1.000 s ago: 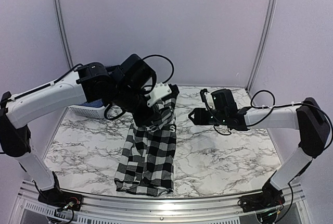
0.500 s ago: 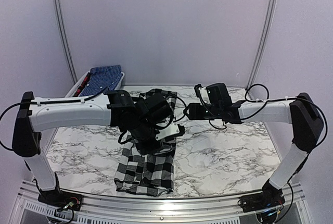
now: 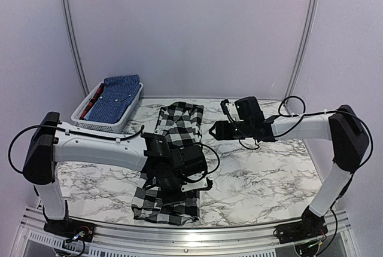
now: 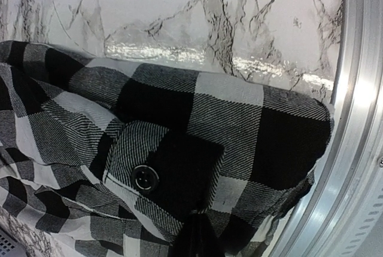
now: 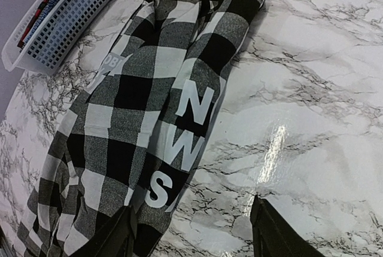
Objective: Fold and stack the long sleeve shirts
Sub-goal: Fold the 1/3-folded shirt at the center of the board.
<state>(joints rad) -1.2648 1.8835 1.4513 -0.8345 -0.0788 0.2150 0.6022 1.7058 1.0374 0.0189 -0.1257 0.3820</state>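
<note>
- Marble-topped table (image 3: pixel 263 167): carries one black-and-white checked shirt (image 3: pixel 178 118), laid out as a narrow strip. Its long axis runs from the far side to the near edge.
- Left gripper (image 3: pixel 179 180): you have it low over the strip's near half. Fabric fills much of its wrist view, so you cannot tell whether it grips.
- Right gripper (image 3: pixel 216 130): jaws wide apart and empty, just beside the strip's right edge at the far half. It is your nearer arm for that end.
- White basket (image 3: pixel 96 124), far left: holds the blue shirt (image 3: pixel 118 92).
</note>
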